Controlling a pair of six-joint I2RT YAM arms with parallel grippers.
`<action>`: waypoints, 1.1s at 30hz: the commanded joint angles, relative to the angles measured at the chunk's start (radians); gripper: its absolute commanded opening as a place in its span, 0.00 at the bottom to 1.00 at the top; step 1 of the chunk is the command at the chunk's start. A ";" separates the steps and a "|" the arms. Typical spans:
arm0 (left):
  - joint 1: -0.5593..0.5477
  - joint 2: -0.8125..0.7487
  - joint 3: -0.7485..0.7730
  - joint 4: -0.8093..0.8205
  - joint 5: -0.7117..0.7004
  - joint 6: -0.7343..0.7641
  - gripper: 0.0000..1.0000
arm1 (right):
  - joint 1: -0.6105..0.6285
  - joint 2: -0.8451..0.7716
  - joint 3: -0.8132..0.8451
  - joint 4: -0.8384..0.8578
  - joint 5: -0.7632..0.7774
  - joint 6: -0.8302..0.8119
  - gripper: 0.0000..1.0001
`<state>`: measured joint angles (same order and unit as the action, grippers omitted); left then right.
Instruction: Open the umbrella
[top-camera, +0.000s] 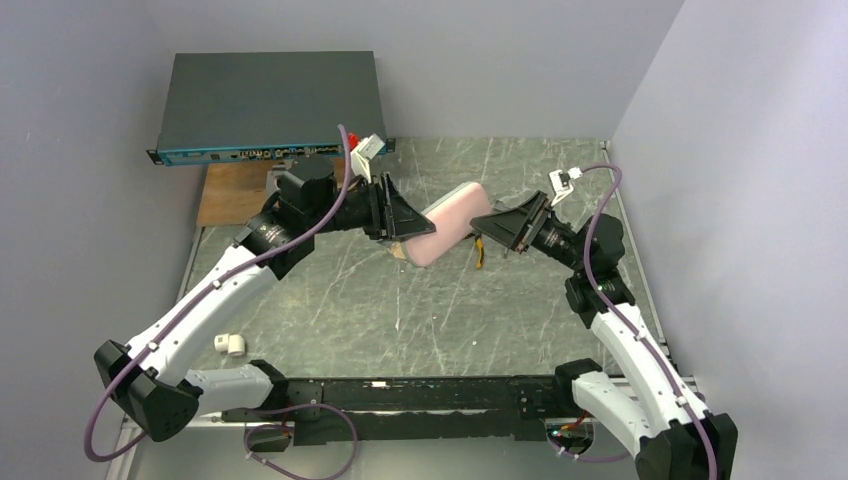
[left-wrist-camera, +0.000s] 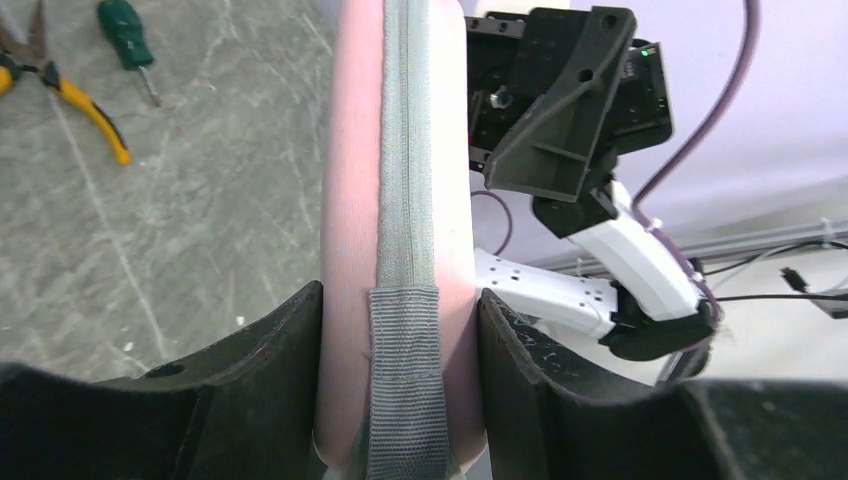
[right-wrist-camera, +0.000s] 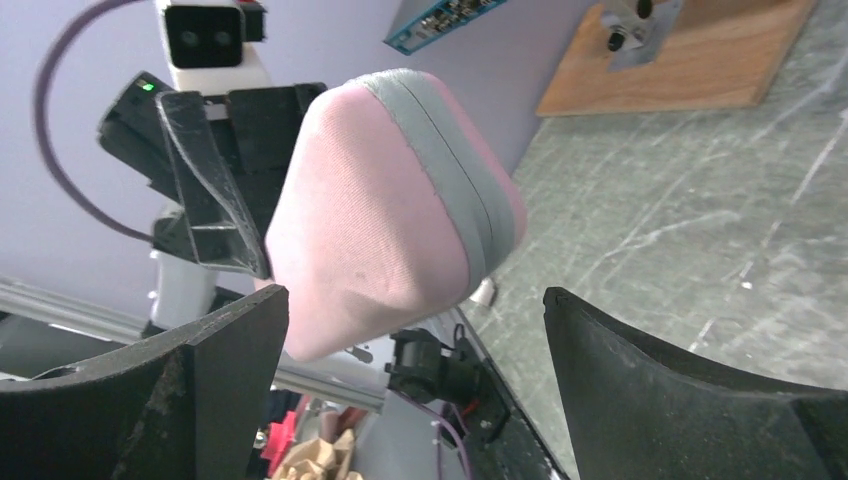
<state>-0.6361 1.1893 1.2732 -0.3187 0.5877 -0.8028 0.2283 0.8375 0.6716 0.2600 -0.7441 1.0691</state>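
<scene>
Between the fingers of your left pincer (left-wrist-camera: 402, 300) the pink sleeve (left-wrist-camera: 350, 180) is clamped, off the tabletop (left-wrist-camera: 150, 220), and the umbrella is probably inside it. Your right pincer (right-wrist-camera: 415, 310), wide open and empty, faces the sleeve's free end. Put it squarely around this end, close firmly, pull straight away.

A pink case (right-wrist-camera: 380, 230) fills the middle of the frame, its rounded end towards the camera and a grey zipper band (right-wrist-camera: 455, 130) running over its upper right edge. The right gripper (right-wrist-camera: 412, 300) is spread wide, with black fingers (right-wrist-camera: 200, 380) at lower left and lower right. The case sits close by the left one and well apart from the other. The left gripper (right-wrist-camera: 215, 190) stands against the case at upper left. A wooden board (right-wrist-camera: 700, 60) lies on the grey marbled table (right-wrist-camera: 680, 230) at upper right.
</scene>
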 joint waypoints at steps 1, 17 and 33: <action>0.005 -0.010 -0.030 0.261 0.088 -0.142 0.00 | -0.004 0.030 -0.026 0.338 -0.038 0.175 1.00; -0.003 -0.003 -0.127 0.459 0.119 -0.255 0.00 | -0.003 0.224 -0.060 0.711 -0.093 0.361 0.50; -0.008 0.019 -0.084 0.182 0.117 0.021 0.99 | -0.004 0.135 0.010 0.453 -0.128 0.241 0.09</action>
<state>-0.6376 1.1999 1.1507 -0.1173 0.6598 -0.8654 0.2241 1.0111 0.6121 0.6891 -0.8715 1.3144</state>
